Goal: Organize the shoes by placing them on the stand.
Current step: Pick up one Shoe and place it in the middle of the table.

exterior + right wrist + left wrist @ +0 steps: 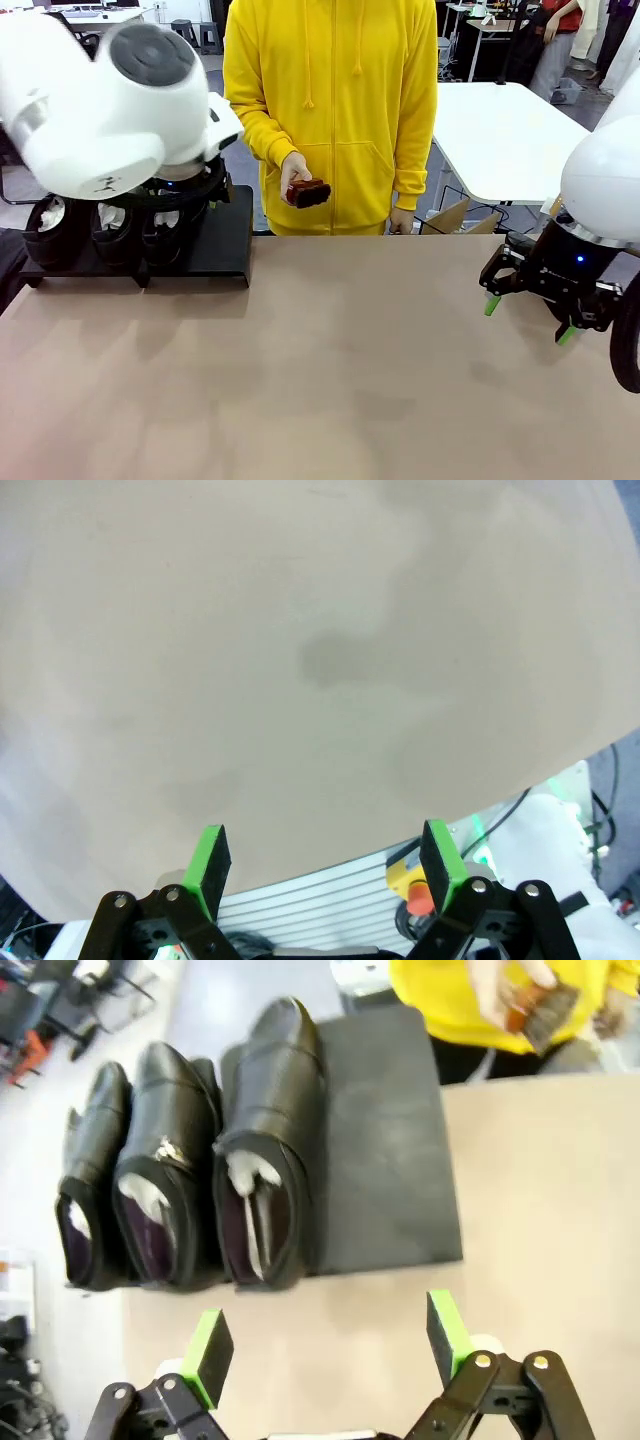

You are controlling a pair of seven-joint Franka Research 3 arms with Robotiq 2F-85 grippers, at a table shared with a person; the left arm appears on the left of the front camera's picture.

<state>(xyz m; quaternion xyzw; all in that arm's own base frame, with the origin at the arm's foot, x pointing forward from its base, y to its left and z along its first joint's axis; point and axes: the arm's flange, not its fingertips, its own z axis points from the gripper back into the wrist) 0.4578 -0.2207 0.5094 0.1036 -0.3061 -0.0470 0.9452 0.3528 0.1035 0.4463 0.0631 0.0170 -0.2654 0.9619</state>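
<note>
Three glossy black shoes stand side by side on the left part of the matte black stand, all of them stuffed with white paper. In the front view the shoes sit on the stand at the table's far left, partly hidden by my left arm. My left gripper hangs open above the table just in front of the stand, nothing between its green pads. My right gripper is open over the table's right side, empty; its wrist view shows the gripper above bare tabletop.
A person in a yellow hoodie stands at the far side, holding a small brown brush in one hand. The stand's right half is bare. The brown tabletop is open in the middle. A white table stands behind on the right.
</note>
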